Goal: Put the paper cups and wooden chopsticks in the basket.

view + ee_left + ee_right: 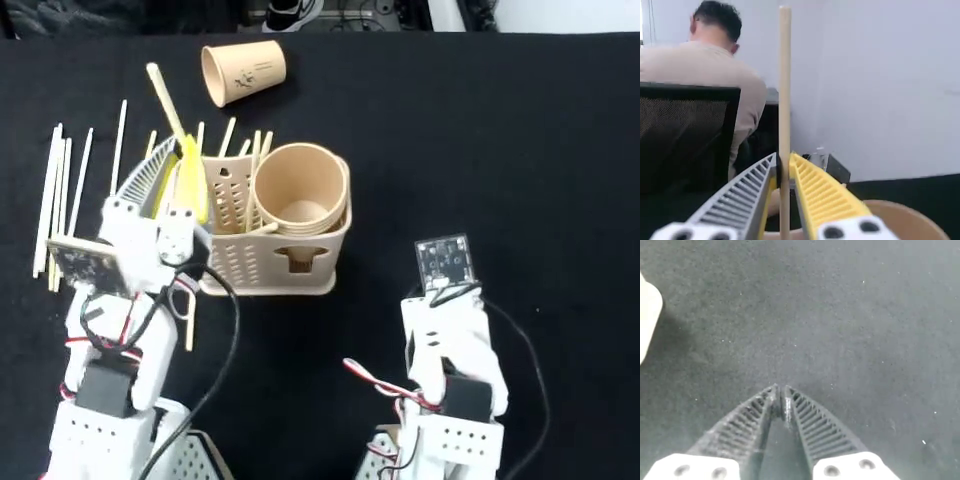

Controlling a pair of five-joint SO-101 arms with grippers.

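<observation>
Black counter; white wall behind. Loose chopsticks lie at basket's 9 o'clock. Left tool pinches single chopstick upright, over basket 10 o'clock corner. Nested cups upright in basket's 3 o'clock compartment. Tipped cup on counter at 12 o'clock. Right tool pressed together, above counter at 4 o'clock.

Basket, tipped cup, loose chopsticks crowding left; black tabletop stretching rightward
</observation>
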